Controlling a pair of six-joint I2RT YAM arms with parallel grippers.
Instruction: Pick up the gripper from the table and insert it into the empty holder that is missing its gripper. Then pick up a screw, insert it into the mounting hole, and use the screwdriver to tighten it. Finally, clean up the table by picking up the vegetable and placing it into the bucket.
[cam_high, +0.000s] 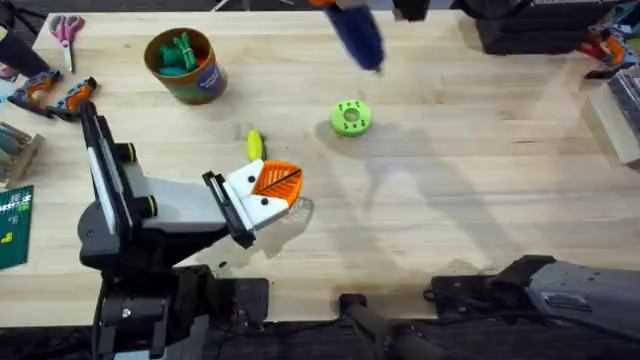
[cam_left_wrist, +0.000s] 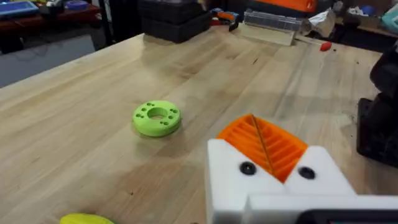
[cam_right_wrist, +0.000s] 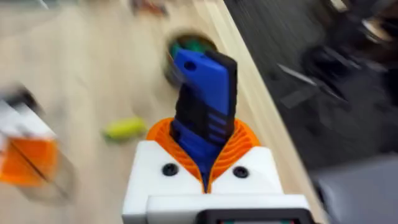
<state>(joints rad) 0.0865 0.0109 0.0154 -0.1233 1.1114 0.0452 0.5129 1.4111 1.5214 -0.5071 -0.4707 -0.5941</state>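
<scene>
Left tool (cam_high: 268, 190) sits low over the worktop (cam_high: 450, 200) near centre, white mounts carrying orange ribbed pads (cam_left_wrist: 264, 144); the pads lie pressed together with nothing between them, so clenched and empty. Both white mounts on it carry an orange pad in the left wrist view.

Right tool (cam_right_wrist: 205, 163) is grasping the screwdriver (cam_right_wrist: 205, 106): the blue body stands between its orange pads, black grip section at the clamp. In the overhead view the screwdriver (cam_high: 358, 35) appears as a blurred blue shape at 12 o'clock of the worktop.

Vegetable (cam_high: 254, 146), yellow-green, lies on the worktop just at 11 o'clock of the left tool, close but apart from it. Bucket (cam_high: 185, 65) stands at 10 o'clock of the worktop, well apart from the vegetable, with dark green pieces (cam_high: 180, 52) inside.

Lime-green disc (cam_high: 350, 117) lies flat at 1 o'clock of the left tool, near the worktop's centre.

Scissors (cam_high: 67, 32) at the far left edge.
</scene>
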